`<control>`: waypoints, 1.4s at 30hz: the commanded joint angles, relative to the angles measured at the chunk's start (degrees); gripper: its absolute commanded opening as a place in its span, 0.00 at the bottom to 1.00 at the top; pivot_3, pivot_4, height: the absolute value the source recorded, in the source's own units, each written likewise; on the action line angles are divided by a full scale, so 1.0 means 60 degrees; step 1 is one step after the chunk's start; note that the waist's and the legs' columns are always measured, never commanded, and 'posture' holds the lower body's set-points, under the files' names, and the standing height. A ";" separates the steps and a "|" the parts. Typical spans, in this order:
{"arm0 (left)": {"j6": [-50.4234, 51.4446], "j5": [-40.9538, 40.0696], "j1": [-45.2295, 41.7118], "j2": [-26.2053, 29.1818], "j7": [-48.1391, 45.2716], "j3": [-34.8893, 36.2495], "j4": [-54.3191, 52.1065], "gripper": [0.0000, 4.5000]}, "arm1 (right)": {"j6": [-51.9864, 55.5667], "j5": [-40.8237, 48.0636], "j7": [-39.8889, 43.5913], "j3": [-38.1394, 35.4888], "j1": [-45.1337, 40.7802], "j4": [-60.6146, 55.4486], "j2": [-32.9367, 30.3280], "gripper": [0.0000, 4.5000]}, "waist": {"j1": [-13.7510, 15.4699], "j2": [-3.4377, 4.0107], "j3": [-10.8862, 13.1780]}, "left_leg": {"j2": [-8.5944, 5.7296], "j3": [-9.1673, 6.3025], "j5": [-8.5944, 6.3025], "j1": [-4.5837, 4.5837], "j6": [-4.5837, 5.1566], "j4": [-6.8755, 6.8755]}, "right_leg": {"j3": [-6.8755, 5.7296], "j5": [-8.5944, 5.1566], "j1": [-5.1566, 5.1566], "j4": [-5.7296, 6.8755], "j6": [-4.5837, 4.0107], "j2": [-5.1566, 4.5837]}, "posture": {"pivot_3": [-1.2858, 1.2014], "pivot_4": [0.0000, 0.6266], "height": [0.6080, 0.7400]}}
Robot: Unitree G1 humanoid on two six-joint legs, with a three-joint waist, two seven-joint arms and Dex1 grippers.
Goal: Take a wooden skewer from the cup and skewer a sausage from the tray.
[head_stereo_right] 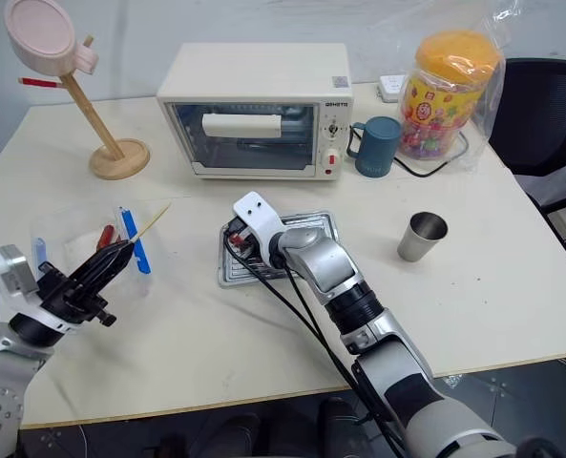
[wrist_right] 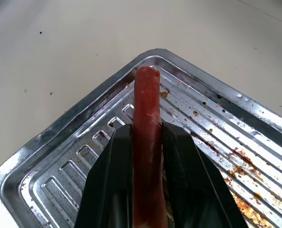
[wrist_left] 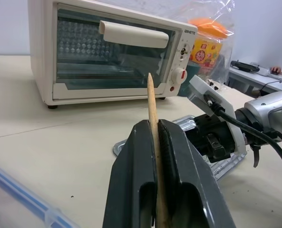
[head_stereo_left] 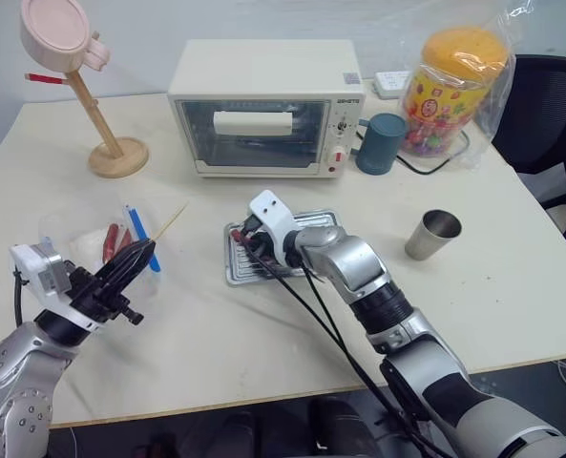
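1. Clearly, the wooden skewer (wrist_left: 151, 107) was clamped between the closed fingers of the left gripper (head_stereo_left: 135, 258), its pointed tip aimed forward and to the right, toward the tray (head_stereo_left: 316, 220).
2. The sausage (wrist_right: 146, 137) was seen lying in the tray, pinched along its sides by the right gripper (wrist_right: 147, 156).
3. The sausage's long axis was judged to run along the right fingers, its free end pointing away from them.
4. The two were well apart; the skewer tip would have to be lined up with that end.
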 commanded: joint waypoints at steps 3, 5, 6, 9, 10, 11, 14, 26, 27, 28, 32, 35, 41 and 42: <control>-0.0124 0.0004 -0.0002 0.0034 0.0043 0.0060 -0.0145 0.00 | -0.0119 -0.0079 0.0277 0.0031 -0.0128 0.0031 0.0012 0.20 | 0.0000 0.0000 0.0000 | 0.0000 0.0000 0.0000 0.0000 0.0000 0.0000 | 0.0001 0.0000 0.0001 -0.0001 0.0000 0.0000 | 0.52 0.24 1.00; -0.0130 -0.0005 -0.0003 0.0055 0.0037 0.0068 -0.0142 0.00 | -0.0365 -0.0070 0.0491 0.0066 -0.0131 -0.0056 -0.0062 0.20 | 0.0000 0.0000 0.0000 | 0.0000 0.0000 0.0000 0.0000 0.0000 0.0000 | 0.0001 0.0000 0.0000 -0.0001 0.0000 0.0000 | 0.52 0.24 1.00; -0.0127 -0.0013 -0.0009 0.0070 0.0029 0.0076 -0.0139 0.00 | -0.0591 -0.0054 0.0729 0.0111 -0.0130 -0.0177 -0.0174 0.20 | 0.0000 0.0000 0.0000 | 0.0000 0.0000 0.0000 0.0000 0.0000 0.0000 | 0.0001 0.0000 0.0000 -0.0001 0.0000 0.0000 | 0.52 0.24 1.00; -0.0110 -0.0052 -0.0047 0.0166 -0.0070 0.0123 -0.0090 0.00 | -0.1139 0.0054 0.1689 0.0211 -0.0100 -0.0829 -0.0807 0.20 | 0.0015 0.0000 0.0000 | -0.0001 0.0000 0.0000 0.0000 0.0000 0.0000 | 0.0001 0.0000 0.0000 -0.0003 0.0000 -0.0001 | 0.52 0.24 1.00; -0.0093 -0.0082 -0.0069 0.0220 -0.0126 0.0150 -0.0055 0.00 | -0.1305 0.0186 0.2080 0.0145 -0.0062 -0.1123 -0.1079 0.20 | 0.0021 0.0000 0.0000 | -0.0001 -0.0001 0.0000 0.0000 0.0000 0.0001 | 0.0001 0.0000 0.0002 -0.0003 0.0000 -0.0001 | 0.52 0.24 1.00; -0.0068 -0.0117 -0.0091 0.0282 -0.0189 0.0183 -0.0012 0.00 | -0.1418 0.0348 0.2475 0.0063 -0.0016 -0.1420 -0.1351 0.20 | 0.0022 0.0000 0.0000 | -0.0003 0.0000 0.0000 -0.0003 0.0000 0.0001 | 0.0001 0.0000 0.0001 -0.0007 0.0000 -0.0002 | 0.52 0.24 1.00; 0.0005 -0.0211 -0.0191 0.0501 -0.0412 0.0282 0.0200 0.00 | -0.1631 0.0820 0.3651 -0.0088 0.0192 -0.2361 -0.2279 0.20 | 0.0026 0.0000 0.0000 | 0.0002 -0.0002 -0.0001 -0.0005 0.0000 -0.0002 | -0.0001 0.0000 0.0003 -0.0056 0.0000 0.0000 | 0.52 0.24 1.00; 0.0124 0.0738 0.0430 0.3082 -0.4205 -0.0853 0.0648 0.00 | -0.4371 0.1700 0.7916 -0.0538 0.1248 -0.4536 -0.5917 0.20 | 0.0028 0.0001 0.0004 | 0.0009 -0.0001 -0.0002 -0.0007 0.0000 -0.0028 | 0.0003 -0.0001 0.0002 -0.0083 -0.0001 0.0003 | 0.52 0.24 1.00; 0.0223 0.0656 0.0393 0.3205 -0.4383 -0.0912 0.0622 0.00 | -0.4344 0.1790 0.8085 -0.0567 0.1266 -0.4651 -0.6069 0.20 | 0.0038 0.0001 0.0005 | 0.0008 0.0001 -0.0002 -0.0003 0.0001 -0.0035 | 0.0005 -0.0002 0.0003 -0.0085 -0.0003 0.0000 | 0.52 0.24 1.00; 0.0335 0.0569 0.0327 0.3326 -0.4520 -0.0982 0.0611 0.00 | -0.4301 0.1854 0.8211 -0.0580 0.1267 -0.4733 -0.6184 0.20 | 0.0042 0.0001 0.0005 | 0.0008 0.0000 -0.0002 -0.0003 0.0001 -0.0038 | 0.0004 -0.0002 0.0005 -0.0092 -0.0003 0.0001 | 0.52 0.24 1.00; 0.0502 0.0599 -0.0237 0.3489 -0.4766 -0.1416 0.0684 0.00 | -0.4335 0.1890 0.8473 -0.0573 0.1249 -0.4839 -0.6363 0.20 | 0.0056 0.0001 0.0005 | 0.0008 -0.0002 -0.0002 -0.0003 0.0001 -0.0036 | 0.0003 -0.0002 0.0010 -0.0092 -0.0003 -0.0001 | 0.52 0.24 1.00; 0.0535 0.0694 -0.0636 0.3364 -0.4747 -0.1743 0.0690 0.00 | -0.4286 0.1887 0.8543 -0.0567 0.1225 -0.4896 -0.6397 0.20 | 0.0060 0.0001 0.0005 | 0.0007 -0.0002 -0.0002 -0.0003 0.0001 -0.0034 | 0.0004 -0.0002 0.0011 -0.0092 -0.0002 -0.0003 | 0.52 0.24 1.00; 0.0737 0.0525 -0.0870 0.3226 -0.4682 -0.1866 0.0626 0.00 | -0.4123 0.1874 0.8621 -0.0606 0.1195 -0.5037 -0.6488 0.20 | 0.0045 0.0001 0.0005 | 0.0007 -0.0002 -0.0002 -0.0003 0.0001 -0.0037 | 0.0003 -0.0002 0.0007 -0.0091 -0.0003 -0.0001 | 0.52 0.24 1.00; 0.0743 0.0548 -0.0882 0.3219 -0.4698 -0.1880 0.0636 0.00 | -0.4100 0.1878 0.8616 -0.0612 0.1194 -0.5054 -0.6498 0.20 | 0.0050 0.0000 0.0005 | 0.0007 -0.0002 -0.0002 -0.0003 0.0001 -0.0037 | 0.0003 -0.0002 0.0007 -0.0090 -0.0003 -0.0001 | 0.52 0.24 1.00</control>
